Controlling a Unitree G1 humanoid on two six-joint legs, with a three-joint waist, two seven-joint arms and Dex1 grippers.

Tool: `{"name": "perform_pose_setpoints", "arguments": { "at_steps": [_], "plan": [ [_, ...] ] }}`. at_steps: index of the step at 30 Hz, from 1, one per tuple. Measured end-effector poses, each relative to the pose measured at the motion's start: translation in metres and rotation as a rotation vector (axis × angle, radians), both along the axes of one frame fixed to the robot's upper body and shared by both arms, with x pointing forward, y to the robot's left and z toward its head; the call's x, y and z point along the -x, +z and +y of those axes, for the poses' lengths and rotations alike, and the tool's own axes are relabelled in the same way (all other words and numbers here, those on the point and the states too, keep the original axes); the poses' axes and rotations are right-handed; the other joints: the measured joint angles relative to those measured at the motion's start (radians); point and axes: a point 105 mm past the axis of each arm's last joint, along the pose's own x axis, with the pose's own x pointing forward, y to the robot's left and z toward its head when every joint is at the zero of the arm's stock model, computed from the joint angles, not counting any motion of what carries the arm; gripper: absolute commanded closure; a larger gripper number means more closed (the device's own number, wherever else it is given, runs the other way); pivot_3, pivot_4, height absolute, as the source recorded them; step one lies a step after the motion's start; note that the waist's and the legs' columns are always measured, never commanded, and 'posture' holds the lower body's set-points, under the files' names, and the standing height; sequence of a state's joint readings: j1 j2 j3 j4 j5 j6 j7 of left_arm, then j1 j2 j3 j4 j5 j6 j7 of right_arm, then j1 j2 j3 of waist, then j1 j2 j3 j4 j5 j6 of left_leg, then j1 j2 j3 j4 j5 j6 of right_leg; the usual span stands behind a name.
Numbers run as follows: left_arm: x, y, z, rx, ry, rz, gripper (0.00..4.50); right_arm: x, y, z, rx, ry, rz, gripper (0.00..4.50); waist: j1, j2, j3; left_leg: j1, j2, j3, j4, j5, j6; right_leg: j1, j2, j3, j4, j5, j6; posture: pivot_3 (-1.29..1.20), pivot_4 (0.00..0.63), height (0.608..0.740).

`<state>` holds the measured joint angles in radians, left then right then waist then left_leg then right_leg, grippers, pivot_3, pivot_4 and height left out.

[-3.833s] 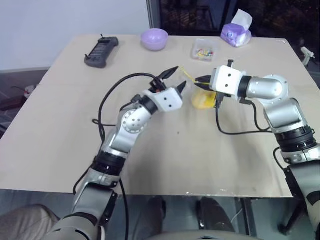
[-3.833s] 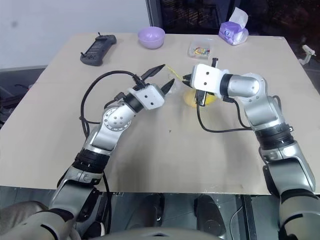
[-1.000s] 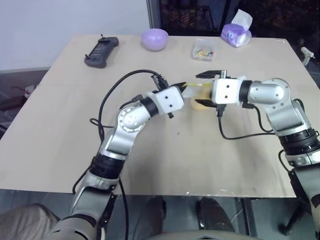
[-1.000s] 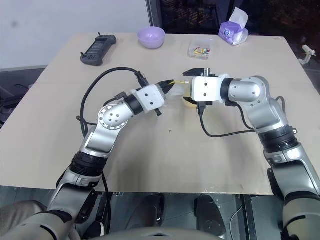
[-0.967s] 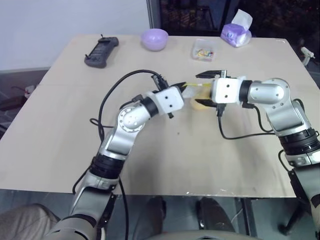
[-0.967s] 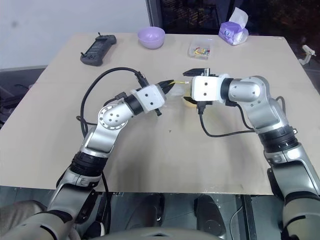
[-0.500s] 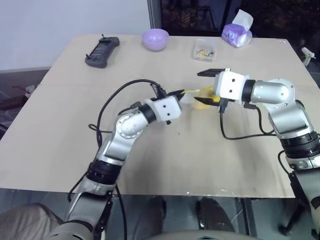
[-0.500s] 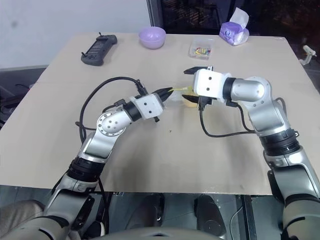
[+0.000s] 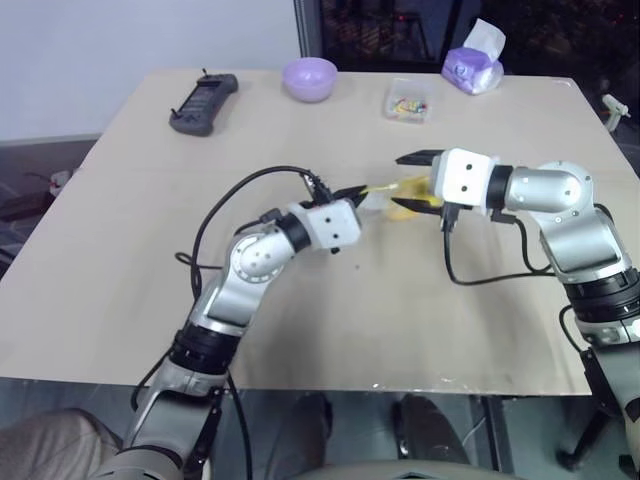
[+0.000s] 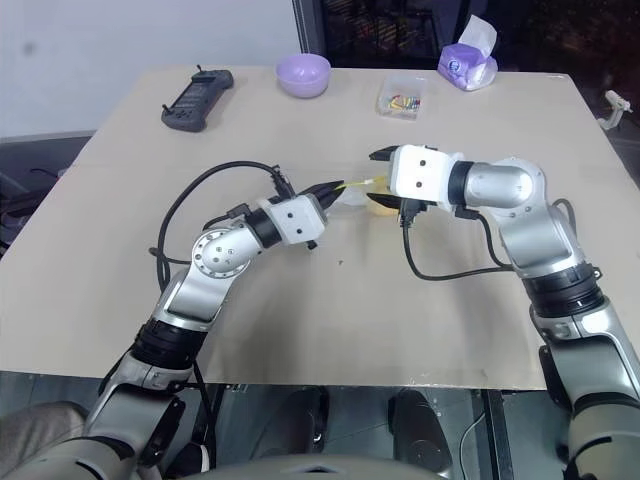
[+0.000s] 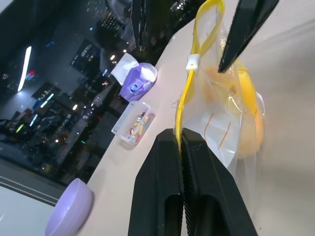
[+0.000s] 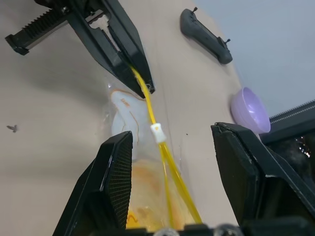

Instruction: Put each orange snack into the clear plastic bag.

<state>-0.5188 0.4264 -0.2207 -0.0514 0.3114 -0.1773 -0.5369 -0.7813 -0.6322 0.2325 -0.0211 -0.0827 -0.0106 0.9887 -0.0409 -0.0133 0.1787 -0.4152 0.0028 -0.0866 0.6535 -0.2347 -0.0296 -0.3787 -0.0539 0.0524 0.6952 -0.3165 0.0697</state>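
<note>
The clear plastic bag (image 12: 124,114) lies mid-table with its yellow strip (image 11: 189,83) lifted. My left gripper (image 9: 358,190) is shut on that strip, pinching one end. The orange snack (image 11: 244,123) sits inside the bag, resting on the table (image 9: 330,300); it shows as a yellow lump (image 9: 405,210) just under my right gripper. My right gripper (image 9: 408,180) is open, with one finger on each side of the bag's mouth. The strip and its small white slider (image 12: 157,132) run between those fingers without touching them.
At the far side of the table stand a black handheld controller (image 9: 203,102), a lilac bowl (image 9: 308,77), a small clear box of colourful bits (image 9: 407,102) and a purple tissue pack (image 9: 472,68). Black cables loop beside both forearms.
The left gripper, open at first, has shut on the bag's yellow strip and drawn slightly left and down. The right gripper's fingers have spread apart around the bag mouth.
</note>
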Motion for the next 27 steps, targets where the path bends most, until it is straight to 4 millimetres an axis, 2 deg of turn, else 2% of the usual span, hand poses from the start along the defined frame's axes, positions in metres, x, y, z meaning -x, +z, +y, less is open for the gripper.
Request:
{"name": "perform_pose_setpoints", "arguments": {
  "at_steps": [2,11,14,15,16,27],
  "plan": [
    [0.0016,-0.0012,-0.0013,-0.009,-0.006,-0.005,4.5,0.0005,-0.0013,0.0006,0.006,0.005,0.005,2.98,0.0,0.0,0.0,0.0,0.0,0.0,0.0,0.0,0.0,0.0,0.0,0.0,0.0,0.0,0.0,0.0,0.15,0.74],
    [0.003,-0.0037,-0.0015,-0.043,-0.009,-0.024,4.5,0.0015,-0.0056,0.0042,0.024,0.017,0.011,2.98,0.0,0.0,0.0,0.0,0.0,0.0,0.0,0.0,0.0,0.0,0.0,0.0,0.0,0.0,0.0,0.0,0.15,0.74],
    [0.0029,-0.0033,-0.0013,-0.042,-0.006,-0.029,4.5,0.0018,-0.0056,0.0043,0.025,0.02,0.009,3.84,0.0,0.0,0.0,0.0,0.0,0.0,0.0,0.0,0.0,0.0,0.0,0.0,0.0,0.0,0.0,0.0,0.15,0.74],
    [0.0028,-0.0033,-0.0013,-0.045,-0.005,-0.03,4.5,0.0019,-0.0056,0.0044,0.026,0.021,0.009,4.36,0.0,0.0,0.0,0.0,0.0,0.0,0.0,0.0,0.0,0.0,0.0,0.0,0.0,0.0,0.0,0.0,0.15,0.74],
    [0.0027,-0.0033,-0.0012,-0.045,-0.003,-0.032,4.5,0.0021,-0.0059,0.0046,0.028,0.022,0.009,4.44,0.0,0.0,0.0,0.0,0.0,0.0,0.0,0.0,0.0,0.0,0.0,0.0,0.0,0.0,0.0,0.0,0.15,0.74],
    [0.0027,-0.0028,-0.0011,-0.044,-0.002,-0.037,4.5,0.0022,-0.0059,0.0043,0.032,0.024,0.005,4.44,0.0,0.0,0.0,0.0,0.0,0.0,0.0,0.0,0.0,0.0,0.0,0.0,0.0,0.0,0.0,0.0,0.15,0.74]
  ]
}}
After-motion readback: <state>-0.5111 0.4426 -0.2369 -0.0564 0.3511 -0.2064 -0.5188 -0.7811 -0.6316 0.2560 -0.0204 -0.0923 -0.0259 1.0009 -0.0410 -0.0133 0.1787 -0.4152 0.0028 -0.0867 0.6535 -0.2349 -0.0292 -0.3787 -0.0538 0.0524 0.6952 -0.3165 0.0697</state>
